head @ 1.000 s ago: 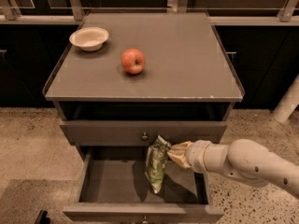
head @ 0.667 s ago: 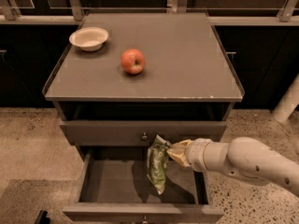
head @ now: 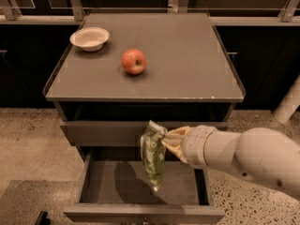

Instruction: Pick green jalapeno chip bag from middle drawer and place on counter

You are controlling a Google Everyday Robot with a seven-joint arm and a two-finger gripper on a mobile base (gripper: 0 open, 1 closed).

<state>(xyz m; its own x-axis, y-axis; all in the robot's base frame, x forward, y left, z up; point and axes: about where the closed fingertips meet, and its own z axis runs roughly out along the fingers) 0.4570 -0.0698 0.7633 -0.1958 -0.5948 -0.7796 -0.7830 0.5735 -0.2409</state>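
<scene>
Since 1 second ago, my end effector [head: 171, 142] has risen a little, taking the green jalapeno chip bag [head: 153, 161] higher over the middle drawer [head: 117, 186]. The surface [head: 187, 55] lies behind and above, carrying 1 red apple [head: 134, 61] left of centre and 1 white bowl [head: 90, 38] near its back left corner. Below it the middle drawer stands pulled out. My end effector pinches the bag's upper right edge, and the bag hangs upright over the drawer, its top in front of the upper drawer front [head: 103, 132].
</scene>
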